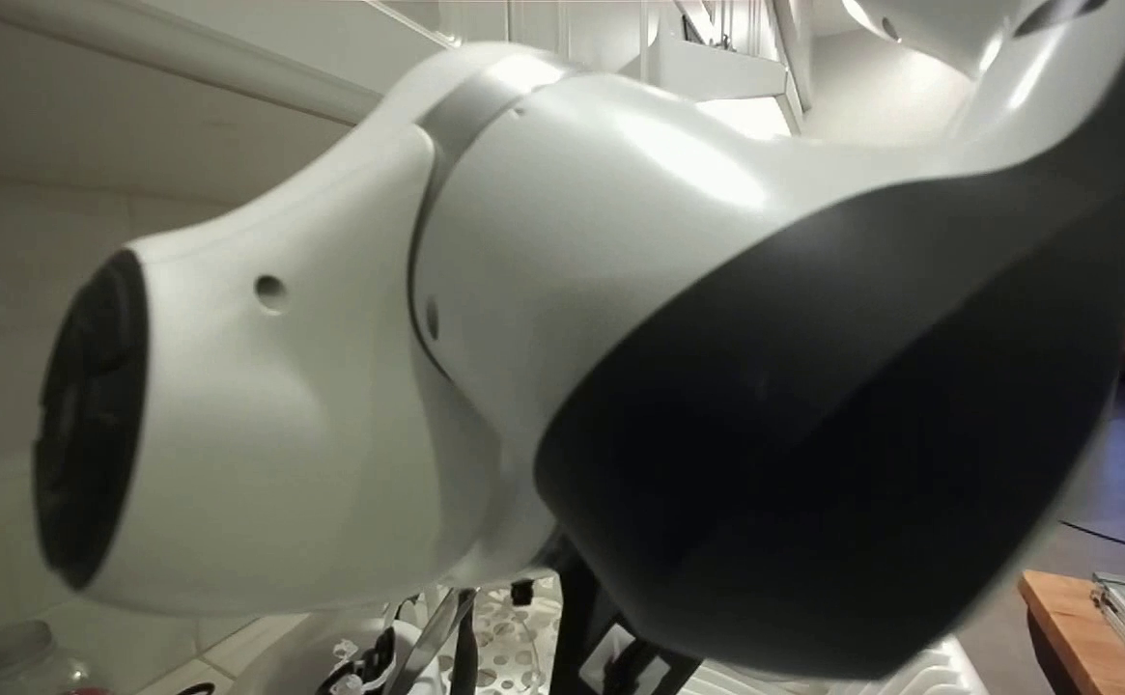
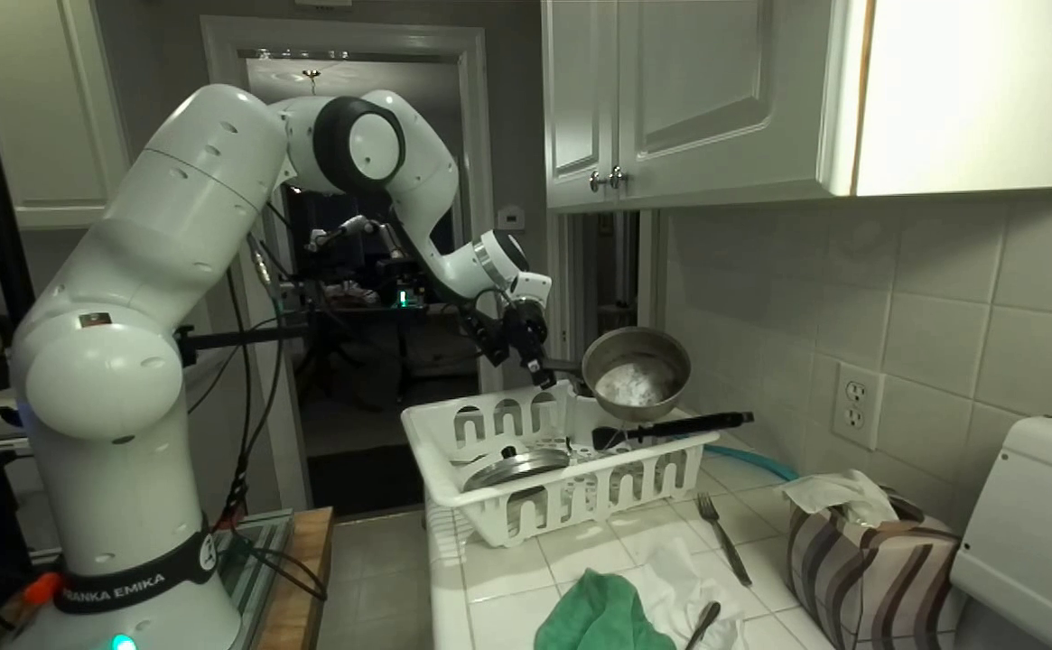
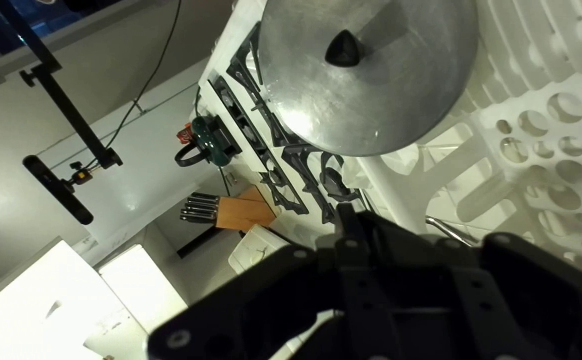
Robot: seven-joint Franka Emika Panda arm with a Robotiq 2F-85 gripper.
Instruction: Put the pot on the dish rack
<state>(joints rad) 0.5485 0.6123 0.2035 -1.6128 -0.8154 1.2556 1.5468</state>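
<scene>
A black tool [image 2: 544,374] grips a round silver steel pot [image 2: 637,372] by its dark handle [image 2: 566,366], tilted near a white plastic dish rack [image 2: 600,487] containing a black-knobbed silver lid [image 3: 375,85].

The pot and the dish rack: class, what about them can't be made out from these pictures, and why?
Dish rack: mostly hidden behind the arm in an exterior view.
Whatever lies under the lid: covered by it in the wrist view.
Pot: its underside faces away in an exterior view.
The handle: its end is lost against the dark gripper there.
</scene>
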